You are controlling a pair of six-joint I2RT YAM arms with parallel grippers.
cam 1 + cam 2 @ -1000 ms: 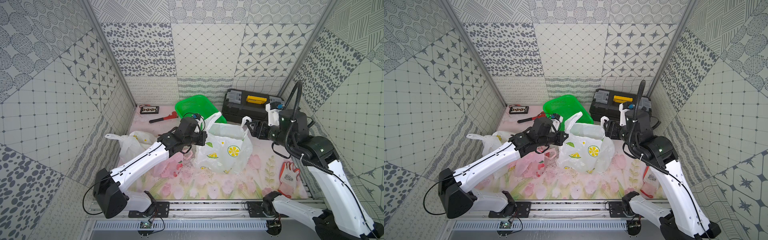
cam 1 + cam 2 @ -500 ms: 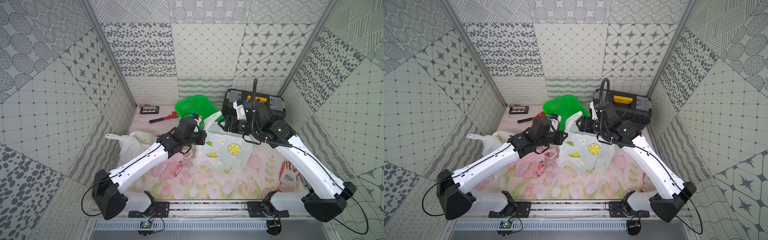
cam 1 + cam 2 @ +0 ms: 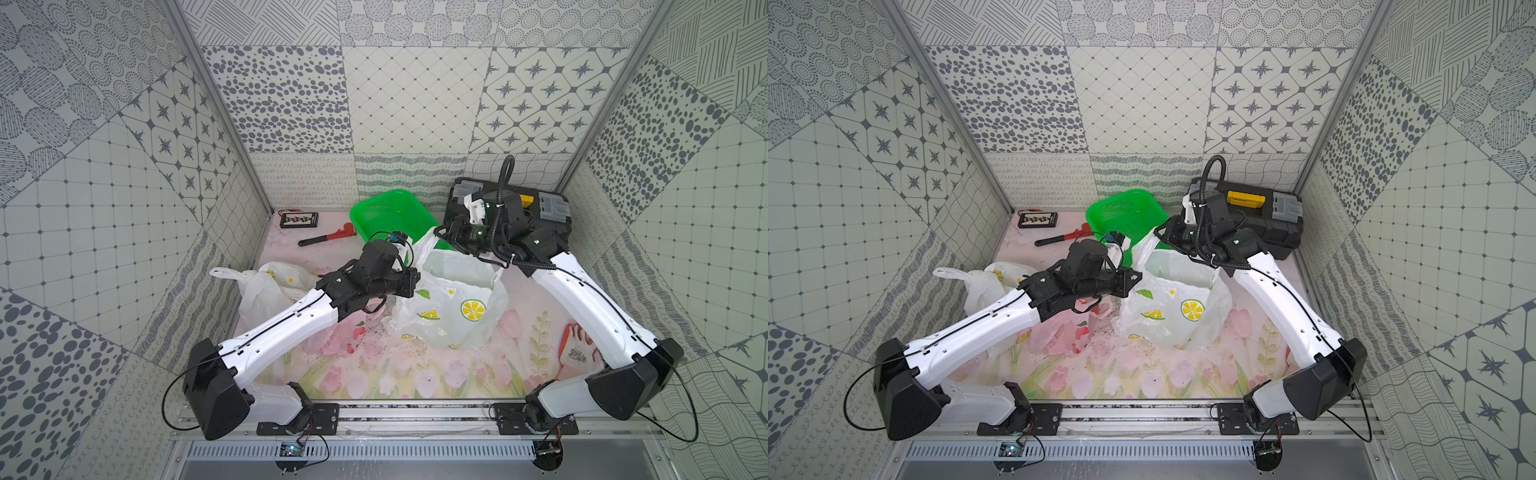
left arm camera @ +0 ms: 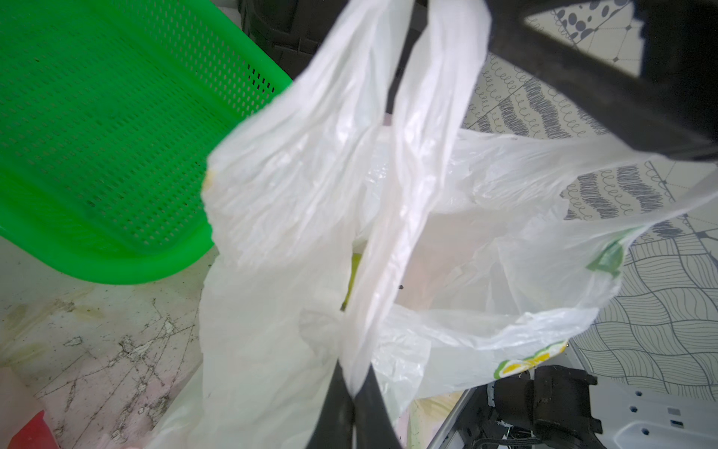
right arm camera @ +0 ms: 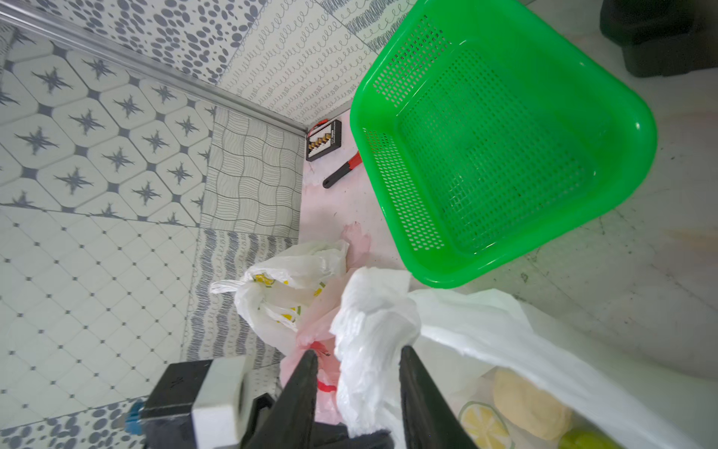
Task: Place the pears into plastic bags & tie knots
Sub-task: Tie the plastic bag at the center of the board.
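lemon bag (image 3: 453, 307): standing open mid-table, right in front of the basket, with a cream pear (image 5: 528, 404) and a green pear (image 5: 582, 441) down at the bottom (right wrist view)
green basket (image 3: 386, 216): empty, nothing but mesh, tucked behind the bag's raised handle
second lemon bag (image 3: 270, 286): slumped near the left wall with a handle loop poking out, contents not readable
pink bag (image 3: 1054, 336): crumpled flat under the left arm, no telling what's inside
black toolbox (image 3: 1266, 212): back right corner, lid down
left gripper (image 4: 351, 392): pressed together on the lower end of the lemon bag's raised handle, at the bag's left side
right gripper (image 5: 357, 373): jaws apart, straddling the bunched top of that same handle. Plastic up against one finger, sliver of gap at the other — not squeezed
pears vs grippers: both fruits low in the bag, well below either gripper, touched by neither
vs a second ago: right arm swung across from the bag's right-hand handle to the raised one by the basket — left arm and its pinch in the same spot, bag in about the same place
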